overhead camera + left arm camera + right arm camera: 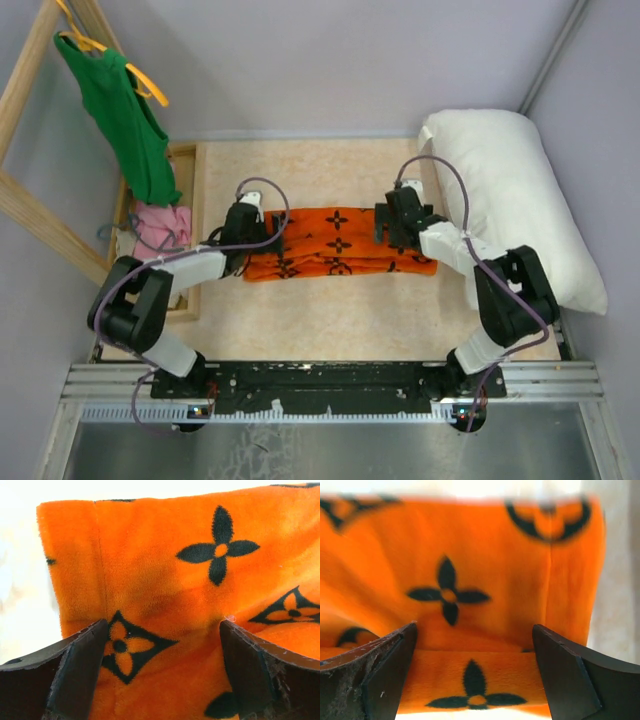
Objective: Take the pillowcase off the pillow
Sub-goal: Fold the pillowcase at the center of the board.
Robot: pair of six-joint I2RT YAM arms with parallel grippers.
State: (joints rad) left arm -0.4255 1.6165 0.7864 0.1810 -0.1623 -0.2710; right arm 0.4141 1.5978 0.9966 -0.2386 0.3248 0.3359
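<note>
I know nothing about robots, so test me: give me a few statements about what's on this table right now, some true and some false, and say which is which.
1. The orange pillowcase lies on the table between the two arms. True.
2. The white pillow is inside the pillowcase. False: it lies bare at the right side, outside the cover.
3. The left gripper is clamped shut on the fabric. False: its jaws stand open over the pillowcase.
4. The right gripper is open. True.
5. The green tank top lies on the pillow. False: it hangs at the far left.
</note>
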